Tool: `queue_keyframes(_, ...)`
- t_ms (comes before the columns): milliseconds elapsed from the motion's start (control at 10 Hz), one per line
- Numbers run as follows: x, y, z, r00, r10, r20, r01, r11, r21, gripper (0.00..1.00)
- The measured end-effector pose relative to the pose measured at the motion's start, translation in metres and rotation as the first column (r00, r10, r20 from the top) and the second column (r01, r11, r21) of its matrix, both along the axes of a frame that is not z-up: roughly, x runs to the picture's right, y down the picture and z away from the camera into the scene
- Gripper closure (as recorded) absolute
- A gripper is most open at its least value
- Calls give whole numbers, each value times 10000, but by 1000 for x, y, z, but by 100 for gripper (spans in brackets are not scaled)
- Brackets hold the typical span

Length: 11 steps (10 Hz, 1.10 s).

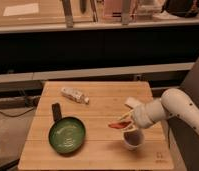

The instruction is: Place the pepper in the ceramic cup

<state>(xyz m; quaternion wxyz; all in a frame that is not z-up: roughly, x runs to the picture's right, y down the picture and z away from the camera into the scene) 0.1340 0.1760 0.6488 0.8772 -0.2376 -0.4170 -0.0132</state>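
Your pincer (124, 121) is clamped on the pepper (116, 125), holding it just above the cup (132, 139) (near the right end of the counter (98, 150)).

The gripper (124, 121), at about four o'clock on the table, is pale cream on a white arm (180, 107). The pepper (116, 125) at its tip is orange-red. Just below it, the ceramic cup (133, 140) is white with a dim purplish inside. At eight o'clock the pan (67, 135) is glossy green with a black handle. The bottle (74, 95), at eleven o'clock, is clear with a white label. The table (98, 155) is light honey-coloured wood with fine plank lines.
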Motion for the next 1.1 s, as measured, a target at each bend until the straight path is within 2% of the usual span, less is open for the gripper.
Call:
queue_keyframes(200,5,4,-7,9997,116,229,-115,9999,-67,100)
queue_keyframes(500,9,21,-14,9974,129,708,-103,9993,-371,100)
queue_keyframes(700,5,29,-11,9951,52,990,-1,9987,-514,100)
queue_keyframes(800,5,32,-10,9937,-15,1118,71,9987,-500,100)
queue_keyframes(1100,11,29,-3,9931,-35,1174,50,9999,-130,100)
